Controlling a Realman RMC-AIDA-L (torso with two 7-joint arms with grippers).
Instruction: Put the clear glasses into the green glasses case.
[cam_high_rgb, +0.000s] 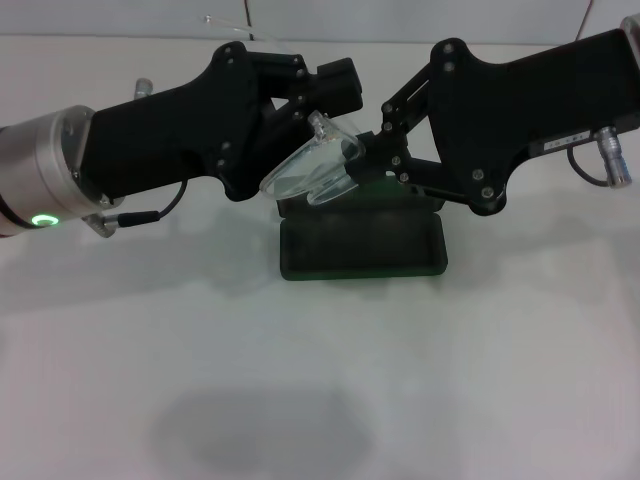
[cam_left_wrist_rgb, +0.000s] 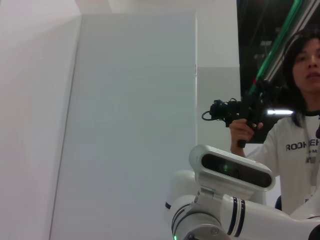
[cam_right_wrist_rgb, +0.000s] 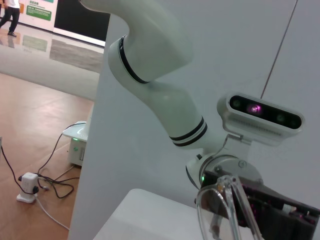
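While held aloft at frame centre, glasses (cam_high_rgb: 318, 168) sit directly above open case (cam_high_rgb: 362, 246) on table (cam_high_rgb: 320, 380); long axes both roughly left-right. Right gripper (cam_high_rgb: 362, 160) clamped on lens end; left gripper (cam_high_rgb: 300, 110) at other end, grip state unclear. Coming move likely: left gripper lets go and backs away up and to the left.

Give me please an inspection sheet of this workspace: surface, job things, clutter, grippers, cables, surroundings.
Surface: white table, bare in front.
Job things: clear glasses held in the air above the green glasses case; case lies on the table, glasses not yet inside.
Clutter: nothing seen.
Grippers: left gripper and right gripper both at the glasses, above the case.
Cables: black cable at the left wrist; cords on the floor.
Surroundings: white panels; a person holding a camera behind the robot.
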